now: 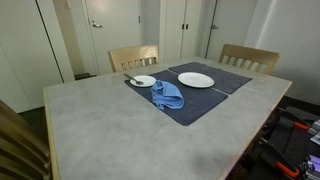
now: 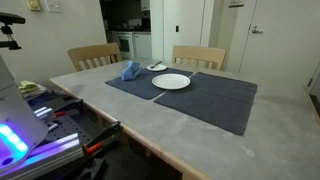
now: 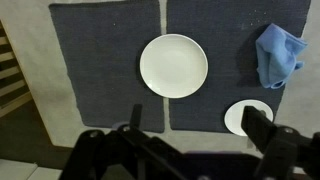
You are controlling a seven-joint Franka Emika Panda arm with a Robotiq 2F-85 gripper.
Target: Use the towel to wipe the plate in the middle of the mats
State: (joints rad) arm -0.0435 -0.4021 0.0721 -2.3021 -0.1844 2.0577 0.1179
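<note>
A large white plate (image 3: 173,65) sits across the seam between two dark grey mats (image 3: 105,55). It also shows in both exterior views (image 1: 196,80) (image 2: 171,82). A crumpled blue towel (image 3: 279,55) lies on the mat beside it, also seen in both exterior views (image 1: 168,96) (image 2: 131,71). My gripper (image 3: 197,128) shows only in the wrist view. It is open and empty, high above the table, well apart from the plate and the towel.
A small white plate (image 3: 248,117) (image 1: 143,81) (image 2: 157,67) with a utensil lies near the towel. Two wooden chairs (image 1: 133,57) (image 1: 249,57) stand at the table's far side. The grey tabletop (image 1: 100,125) extends around the mats.
</note>
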